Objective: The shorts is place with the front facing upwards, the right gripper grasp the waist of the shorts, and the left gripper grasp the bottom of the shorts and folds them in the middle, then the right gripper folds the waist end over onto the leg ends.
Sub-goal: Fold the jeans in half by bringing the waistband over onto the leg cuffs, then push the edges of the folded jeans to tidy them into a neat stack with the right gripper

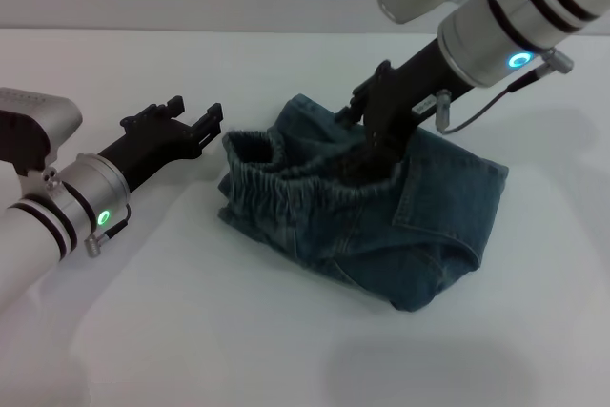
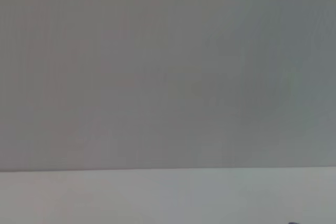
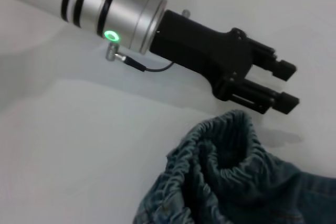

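White bench (image 1: pixel 191 331); folded shorts (image 1: pixel 381 226) under open right gripper (image 1: pixel 376 154); left gripper (image 1: pixel 195 121) spread, just left.

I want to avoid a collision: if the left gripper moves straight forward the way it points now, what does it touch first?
Most likely the bare table: the left gripper points past the shorts and slightly down, fingers open. Height is unclear, so it might reach the back wall first.

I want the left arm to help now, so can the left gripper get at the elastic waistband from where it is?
Probably yes: the left gripper hangs open just beside the waistband, with only bare table between them.
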